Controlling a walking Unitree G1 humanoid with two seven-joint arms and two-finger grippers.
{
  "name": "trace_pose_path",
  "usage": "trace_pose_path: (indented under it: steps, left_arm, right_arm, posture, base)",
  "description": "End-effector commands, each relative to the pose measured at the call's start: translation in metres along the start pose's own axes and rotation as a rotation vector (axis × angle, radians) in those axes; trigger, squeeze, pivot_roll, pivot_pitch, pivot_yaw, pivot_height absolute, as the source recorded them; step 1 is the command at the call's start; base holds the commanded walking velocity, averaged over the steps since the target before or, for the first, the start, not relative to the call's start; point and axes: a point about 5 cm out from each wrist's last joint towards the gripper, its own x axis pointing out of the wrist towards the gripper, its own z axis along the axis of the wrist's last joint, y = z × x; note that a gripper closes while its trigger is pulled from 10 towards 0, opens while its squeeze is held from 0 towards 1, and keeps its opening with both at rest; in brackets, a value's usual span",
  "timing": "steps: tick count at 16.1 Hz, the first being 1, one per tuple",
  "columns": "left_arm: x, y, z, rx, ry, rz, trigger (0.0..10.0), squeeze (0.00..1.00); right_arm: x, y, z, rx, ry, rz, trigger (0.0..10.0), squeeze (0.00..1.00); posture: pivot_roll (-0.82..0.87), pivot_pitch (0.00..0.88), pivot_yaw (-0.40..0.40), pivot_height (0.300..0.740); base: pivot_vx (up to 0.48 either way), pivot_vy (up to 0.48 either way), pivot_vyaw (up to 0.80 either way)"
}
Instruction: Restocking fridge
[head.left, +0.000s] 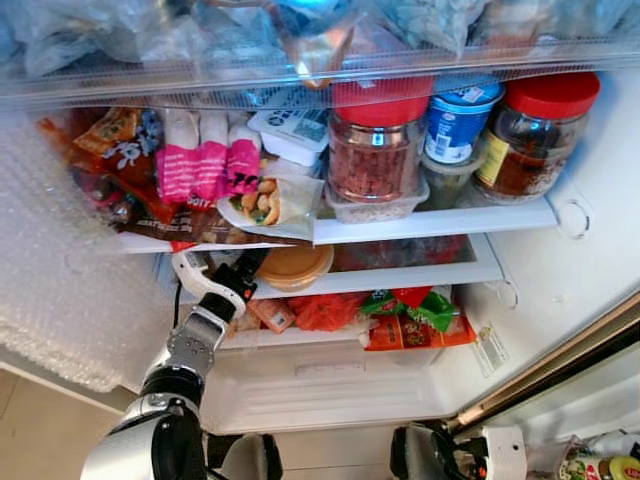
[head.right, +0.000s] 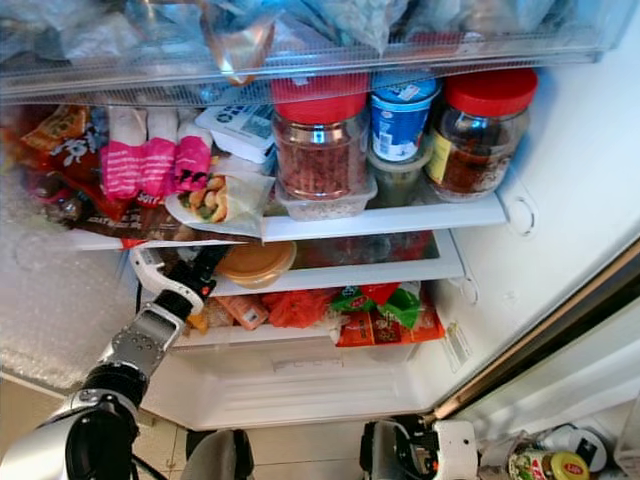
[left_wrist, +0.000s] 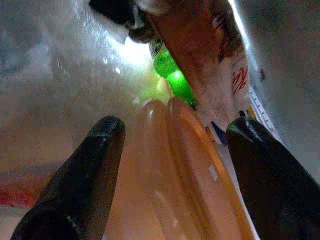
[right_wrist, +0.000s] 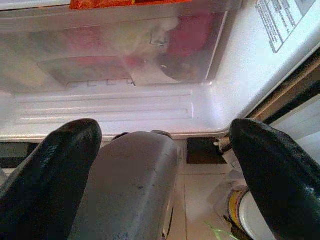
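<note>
Step in hand: seating the orange-lidded tub on the lower fridge shelf. The left gripper, fingers spread, straddles the tub's rim at its 9 o'clock. Next move likely calls for a straight withdrawal. The right gripper hangs released, holding nothing.

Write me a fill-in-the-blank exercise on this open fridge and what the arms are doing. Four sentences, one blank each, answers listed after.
1. The left pincer reaches toward the lidded tub whose colour is ____.
2. The two big jars on the upper shelf have lids coloured ____.
3. The blue-and-white cup stands ____ the two jars.
4. The right pincer, low by the floor, has fingers spread ____.

Missing words: orange; red; between; open
</note>
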Motion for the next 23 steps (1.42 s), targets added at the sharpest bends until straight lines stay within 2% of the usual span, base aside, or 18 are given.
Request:
trace_pose_path:
  steps: [1,7,14,18,21,23]
  left_arm:
    - [-0.006,0.004,-0.003,-0.011,0.005,0.02,10.0,0.0]
    - [-0.015,0.002,-0.006,-0.01,0.003,0.023,10.0,0.0]
    - [-0.034,0.001,-0.014,0.023,0.05,0.037,10.0,0.0]
    - [-0.045,-0.001,-0.019,0.028,0.088,0.035,10.0,0.0]
    - [-0.055,0.001,-0.017,0.04,0.115,0.048,10.0,0.0]
    - [-0.056,-0.001,-0.015,0.039,0.114,0.05,10.0,0.0]
  right_arm:
    - [-0.022,-0.004,-0.033,0.037,0.13,-0.013,10.0,0.0]
    - [-0.029,0.002,-0.045,0.048,0.152,-0.008,10.0,0.0]
    - [-0.012,0.024,-0.037,0.047,0.145,0.009,10.0,0.0]
    - [-0.008,0.022,-0.033,0.043,0.146,0.0,10.0,0.0]
    - [-0.007,0.021,-0.032,0.044,0.149,-0.005,10.0,0.0]
    - [-0.007,0.02,-0.031,0.042,0.148,-0.005,10.0,0.0]
  posture:
    - [-0.12,0.157,0.047,0.618]
    - [-0.11,0.153,0.051,0.618]
    - [-0.11,0.145,0.055,0.618]
    - [-0.11,0.139,0.058,0.618]
    - [-0.1,0.138,0.06,0.618]
    - [-0.1,0.138,0.059,0.618]
  base:
    - [0.0,0.0,0.0]
    - [0.0,0.0,0.0]
    - [0.0,0.0,0.0]
    - [0.0,0.0,0.0]
    - [0.0,0.0,0.0]
    - [0.0,0.0,0.0]
